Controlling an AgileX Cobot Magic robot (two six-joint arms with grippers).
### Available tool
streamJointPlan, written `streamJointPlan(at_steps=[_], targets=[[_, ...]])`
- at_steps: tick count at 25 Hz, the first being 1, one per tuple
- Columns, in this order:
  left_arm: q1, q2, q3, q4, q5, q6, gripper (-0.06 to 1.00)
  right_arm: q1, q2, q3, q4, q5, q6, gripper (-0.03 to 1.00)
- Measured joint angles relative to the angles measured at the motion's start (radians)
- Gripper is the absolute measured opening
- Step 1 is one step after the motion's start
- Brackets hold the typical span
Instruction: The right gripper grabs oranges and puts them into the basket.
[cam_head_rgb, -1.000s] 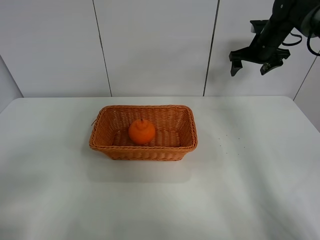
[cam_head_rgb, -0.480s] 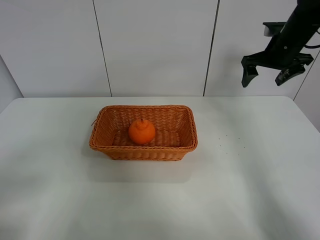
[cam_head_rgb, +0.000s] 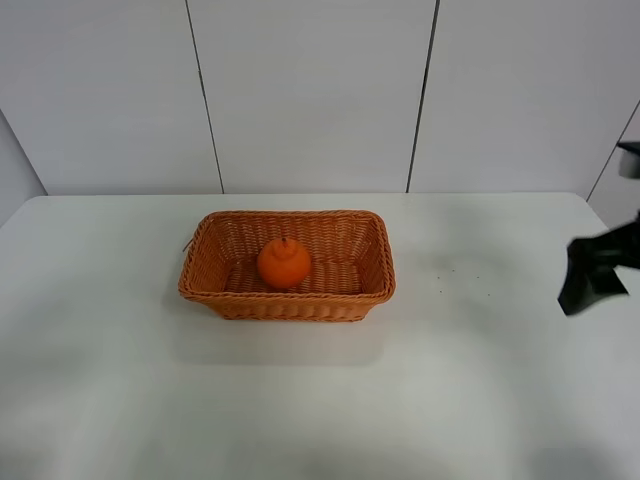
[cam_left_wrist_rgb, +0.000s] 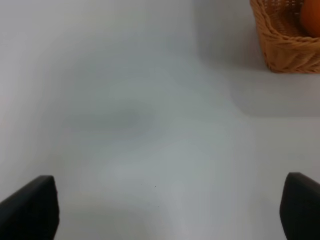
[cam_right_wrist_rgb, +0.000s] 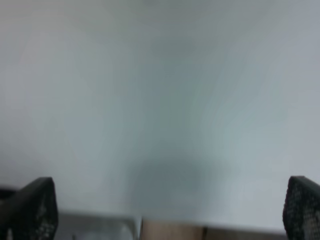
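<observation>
The orange (cam_head_rgb: 283, 263) lies inside the wicker basket (cam_head_rgb: 288, 299), left of its middle. The basket stands on the white table, a little left of centre. My right gripper (cam_head_rgb: 600, 276) is at the far right edge of the exterior view, well above the table and far from the basket; only one black finger (cam_head_rgb: 588, 280) shows there. In the right wrist view the right gripper (cam_right_wrist_rgb: 170, 210) is open with nothing between its fingertips, over bare, blurred table. My left gripper (cam_left_wrist_rgb: 170, 210) is open and empty. The left wrist view shows a corner of the basket (cam_left_wrist_rgb: 285, 45) and a bit of the orange (cam_left_wrist_rgb: 312, 17).
The white table (cam_head_rgb: 300, 400) carries only the basket. White wall panels (cam_head_rgb: 310, 90) stand behind it. The table's near edge (cam_right_wrist_rgb: 175, 227) shows in the right wrist view. The left arm does not show in the exterior view.
My right gripper has come across from the back right to the right edge, partly leaving the exterior view. The basket and orange have not moved.
</observation>
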Motion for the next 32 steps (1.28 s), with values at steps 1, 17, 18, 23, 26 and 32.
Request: streamJointPlan(at_steps=[1,17,18,23,26,32], targets=[[0.0,0.0,0.0,0.0,0.0,0.0,0.99,0.0,-0.056,0.062,0.0,-0.002,0.0,0.69],[0.0,0.0,0.0,0.0,0.0,0.0,0.99,0.0,-0.963,0.413,-0.005,-0.184,-0.004,0.69],[0.0,0.0,0.0,0.0,0.0,0.0,0.99,0.0,-0.991,0.413,-0.006,-0.184,-0.004,0.69],[0.0,0.0,0.0,0.0,0.0,0.0,0.99,0.0,-1.118,0.415,-0.008,-0.184,-0.004,0.69],[0.0,0.0,0.0,0.0,0.0,0.0,0.99,0.0,-1.178,0.415,-0.008,-0.185,-0.004,0.69],[0.0,0.0,0.0,0.0,0.0,0.0,0.99,0.0,-1.181,0.416,-0.008,-0.185,-0.004,0.69]])
